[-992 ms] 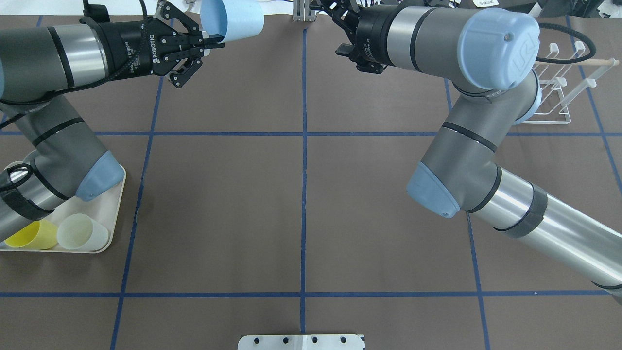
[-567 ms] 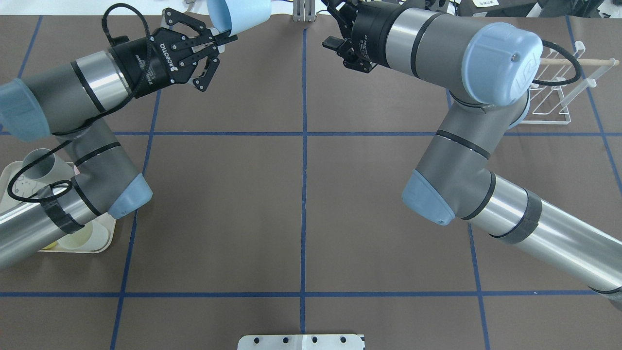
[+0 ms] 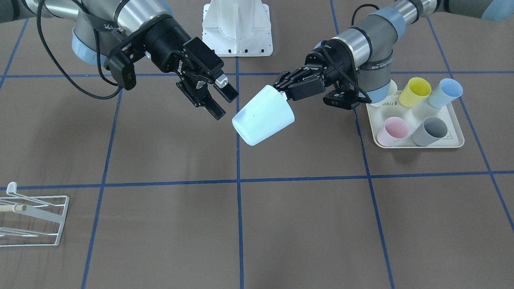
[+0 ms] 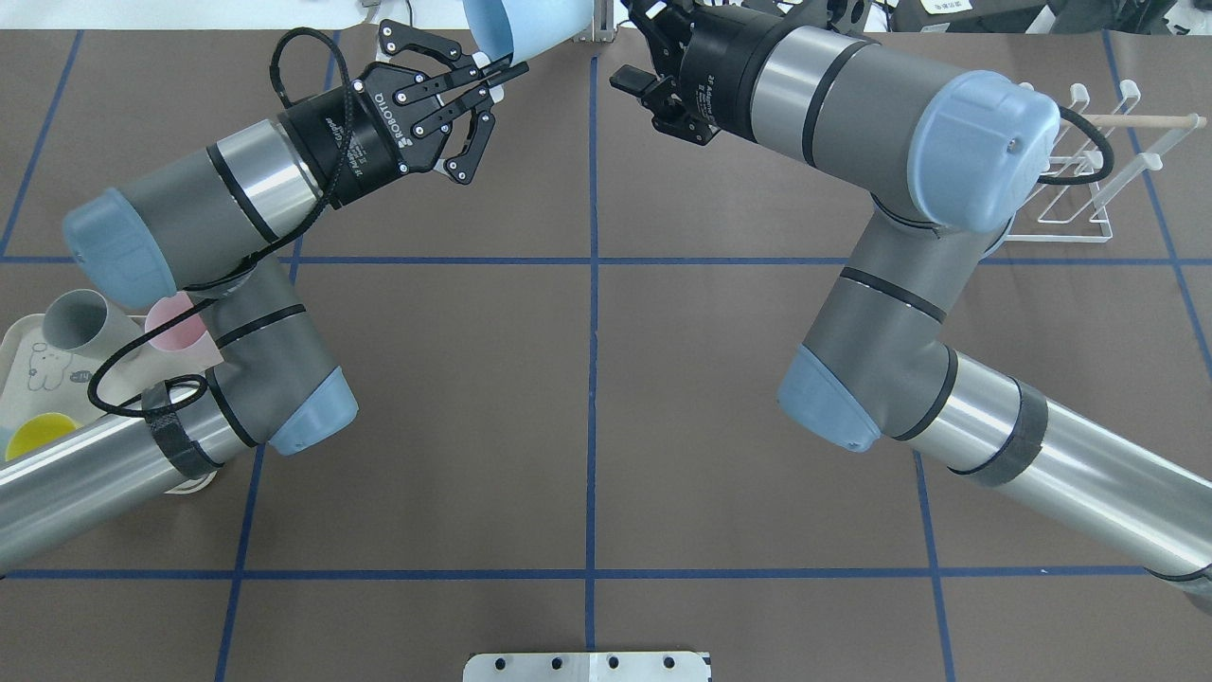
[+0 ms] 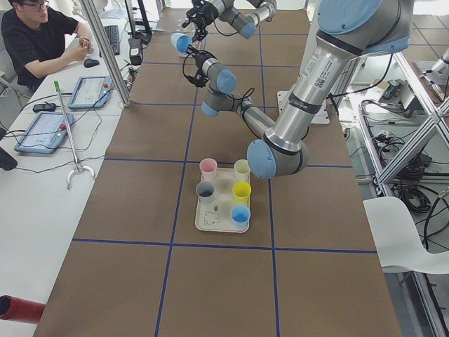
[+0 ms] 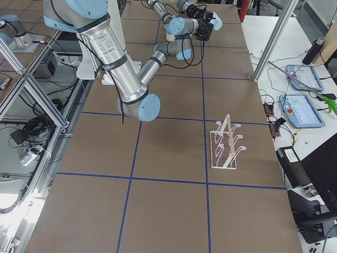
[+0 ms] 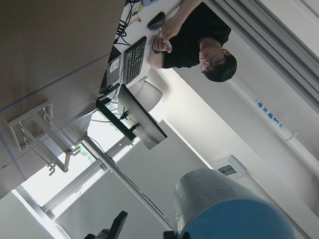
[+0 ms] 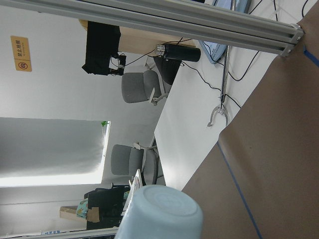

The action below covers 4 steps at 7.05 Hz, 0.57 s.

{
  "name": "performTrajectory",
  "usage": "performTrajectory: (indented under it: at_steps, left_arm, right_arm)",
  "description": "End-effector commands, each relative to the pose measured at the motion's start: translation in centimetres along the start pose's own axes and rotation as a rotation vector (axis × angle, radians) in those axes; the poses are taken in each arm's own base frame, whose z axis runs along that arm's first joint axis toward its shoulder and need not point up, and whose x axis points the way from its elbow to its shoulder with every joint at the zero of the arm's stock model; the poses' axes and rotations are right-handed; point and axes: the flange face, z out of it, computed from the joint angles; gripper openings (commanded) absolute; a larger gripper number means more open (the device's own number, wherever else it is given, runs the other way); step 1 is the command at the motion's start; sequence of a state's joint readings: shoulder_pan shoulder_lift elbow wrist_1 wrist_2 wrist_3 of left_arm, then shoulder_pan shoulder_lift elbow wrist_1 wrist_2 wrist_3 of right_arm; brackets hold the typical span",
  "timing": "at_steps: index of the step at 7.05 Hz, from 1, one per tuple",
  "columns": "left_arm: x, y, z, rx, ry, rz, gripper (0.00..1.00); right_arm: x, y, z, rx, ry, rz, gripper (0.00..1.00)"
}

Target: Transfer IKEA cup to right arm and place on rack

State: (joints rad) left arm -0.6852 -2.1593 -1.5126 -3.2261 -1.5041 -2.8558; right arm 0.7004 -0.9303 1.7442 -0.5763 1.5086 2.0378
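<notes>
The IKEA cup [image 3: 263, 116], pale blue, hangs tilted over the table's middle with its base pointing toward the right arm. My left gripper [image 3: 284, 94] is shut on its rim, one finger inside the mouth. In the overhead view the cup [image 4: 530, 24] sits at the top edge, pinched by the left gripper [image 4: 507, 71]. My right gripper [image 3: 223, 100] stands open a short gap from the cup's base, touching nothing. The right wrist view shows the cup's base [image 8: 162, 214] close ahead. The white wire rack [image 3: 32, 216] with its wooden rod stands at the table's far right end [image 4: 1089, 180].
A cream tray [image 3: 417, 114] on my left side holds yellow [image 3: 415, 90], blue [image 3: 445, 92], pink [image 3: 393, 130] and grey [image 3: 431, 130] cups. A white mount [image 3: 237, 28] sits at the robot's base. A person [image 5: 42, 35] sits at a desk beyond the table.
My left arm has swung the cup rightward toward the table's centre line. The right gripper has shifted slightly left toward it and stays open.
</notes>
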Motion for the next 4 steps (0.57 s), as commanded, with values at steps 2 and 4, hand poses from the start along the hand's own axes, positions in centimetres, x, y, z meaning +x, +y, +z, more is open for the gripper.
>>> performTrajectory:
  at_steps: [2,4]
  left_arm:
    - [-1.4,1.4,1.0,-0.03,0.008,-0.025,0.0]
    - [-3.0,2.7,1.9,-0.045,0.019,-0.049,0.0]
  right_arm:
    - [0.4,-0.1,0.0,0.0,-0.024,0.023,1.0]
    - [0.7,0.0,0.2,-0.001,-0.019,0.025,1.0]
